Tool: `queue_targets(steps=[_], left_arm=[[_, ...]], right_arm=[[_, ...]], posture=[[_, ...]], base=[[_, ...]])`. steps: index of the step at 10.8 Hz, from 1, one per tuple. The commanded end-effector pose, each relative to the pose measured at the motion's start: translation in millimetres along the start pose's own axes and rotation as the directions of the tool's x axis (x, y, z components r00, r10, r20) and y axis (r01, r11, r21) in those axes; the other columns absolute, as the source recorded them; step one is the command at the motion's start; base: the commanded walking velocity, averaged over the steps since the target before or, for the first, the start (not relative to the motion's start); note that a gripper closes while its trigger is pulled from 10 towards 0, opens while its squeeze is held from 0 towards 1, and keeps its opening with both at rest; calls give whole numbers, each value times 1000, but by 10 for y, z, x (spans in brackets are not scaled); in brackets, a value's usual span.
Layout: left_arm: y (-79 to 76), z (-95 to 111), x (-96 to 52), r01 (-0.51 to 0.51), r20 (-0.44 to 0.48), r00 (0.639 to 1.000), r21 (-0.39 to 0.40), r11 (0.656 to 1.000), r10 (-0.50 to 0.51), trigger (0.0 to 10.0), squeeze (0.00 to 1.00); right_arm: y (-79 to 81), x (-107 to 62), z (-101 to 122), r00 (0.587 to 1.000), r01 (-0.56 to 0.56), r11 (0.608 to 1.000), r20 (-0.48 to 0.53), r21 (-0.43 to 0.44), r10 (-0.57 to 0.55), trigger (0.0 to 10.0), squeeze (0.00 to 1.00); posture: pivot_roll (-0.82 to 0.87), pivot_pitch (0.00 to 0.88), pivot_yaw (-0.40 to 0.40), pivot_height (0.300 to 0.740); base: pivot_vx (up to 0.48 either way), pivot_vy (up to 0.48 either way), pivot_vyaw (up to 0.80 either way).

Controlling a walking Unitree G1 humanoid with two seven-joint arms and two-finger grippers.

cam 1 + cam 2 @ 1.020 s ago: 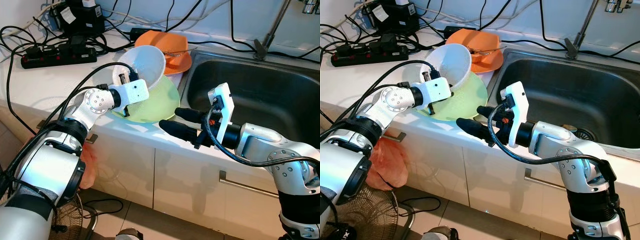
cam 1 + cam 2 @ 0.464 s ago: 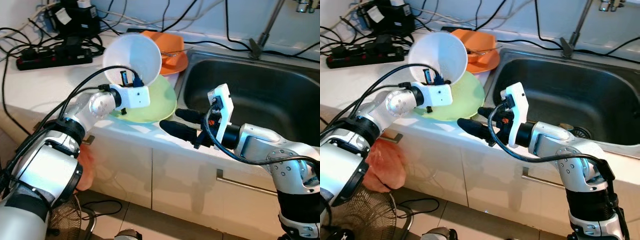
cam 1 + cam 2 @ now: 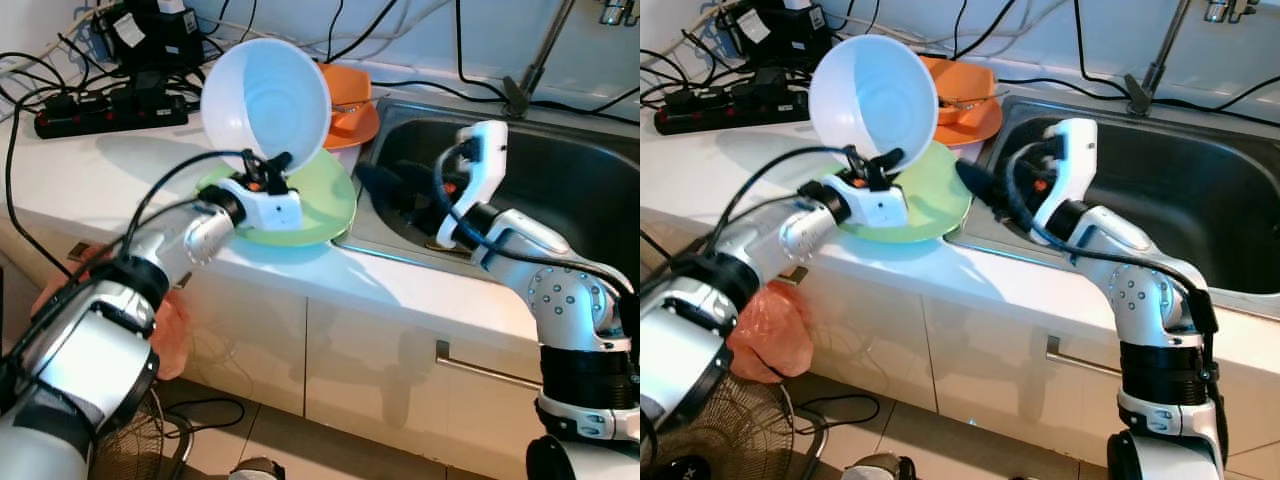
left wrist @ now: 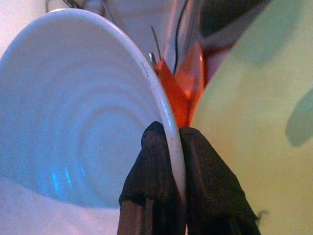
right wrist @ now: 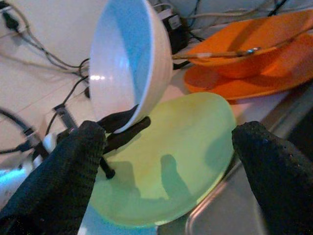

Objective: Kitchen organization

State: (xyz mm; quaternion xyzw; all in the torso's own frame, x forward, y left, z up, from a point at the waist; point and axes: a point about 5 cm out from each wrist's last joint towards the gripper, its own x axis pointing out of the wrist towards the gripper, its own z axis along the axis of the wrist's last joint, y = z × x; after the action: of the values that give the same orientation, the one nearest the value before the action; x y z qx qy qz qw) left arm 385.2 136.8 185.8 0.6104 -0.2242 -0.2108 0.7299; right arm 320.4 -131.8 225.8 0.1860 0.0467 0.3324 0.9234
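White bowl held tilted above green plate

Left gripper (image 4: pixel 168 161) pinches the white bowl (image 3: pixel 265 105) rim, upper left; right gripper (image 5: pixel 171 161) jaws spread, the green plate (image 3: pixel 315 205) partly hidden.

We see the left arm reaching up from the lower left of the frame, its tool (image 3: pixel 268 163) near the centre, fingers (image 4: pixel 156 161) pinched together. The right arm bends in from the right, its tool (image 5: pixel 181 161) spread wide, upper centre.
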Motion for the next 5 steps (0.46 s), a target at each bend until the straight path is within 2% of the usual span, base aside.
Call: queue_targets(steps=[1,2,4,5], left_arm=[[11,184,56,-67,107,992,9,998,65,0,0],[-33,307,75,-95,163,982,-4,995,95,0,0],[-94,436,92,-102,213,971,-29,994,106,0,0],[-176,532,109,-97,235,966,-46,994,105,0,0]], right_arm=[[-3,36,89,999,15,1000,50,3,-15,10000,0],[13,82,117,997,17,1000,76,11,-17,10000,0],[42,154,159,995,11,1000,101,16,-12,10000,0],[90,248,211,991,3,1000,134,20,-6,10000,0]], posture=[[182,49,12,740],[183,50,14,740],[183,50,17,740],[185,46,21,740]], base=[[0,0,0],[0,0,0],[0,0,0],[0,0,0]])
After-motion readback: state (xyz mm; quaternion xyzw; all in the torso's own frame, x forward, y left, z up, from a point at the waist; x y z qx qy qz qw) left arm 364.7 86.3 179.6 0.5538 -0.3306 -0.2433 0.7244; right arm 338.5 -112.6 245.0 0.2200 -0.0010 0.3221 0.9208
